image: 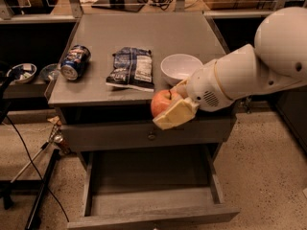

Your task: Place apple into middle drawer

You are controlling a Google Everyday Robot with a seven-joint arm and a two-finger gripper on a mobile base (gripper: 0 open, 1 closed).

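the tool (167, 107) pinches the apple (159, 102) between its pale fingers (176, 115), one wrapped under and across the fruit's near side and the other behind it, so the round fruit is cradled as well as squeezed and is less likely to roll out. the apple hangs in the air just past the front edge of the bench (144, 32), higher than the closed drawer front with the small knob (115, 137), touching neither as far as can be seen. that position makes sense for the task: the fruit is clear of the bench top and sits above the middle drawer (148, 176), which is pulled well out with its bare floor exposed, so it looks as if a fairly direct descent could bring it inside. the white arm (240, 75) reaches in from the right, which leaves the drawer's opening unobstructed. the white bowl (180, 67), the snack bag (132, 68) and the drink can (74, 62) rest on the bench behind and to the left, out of the path. i judge the carry to be partway done, with lowering and release to come; the main risk seems to be letting go too high, since a round apple could bounce or roll on that flat floor toward the low side walls
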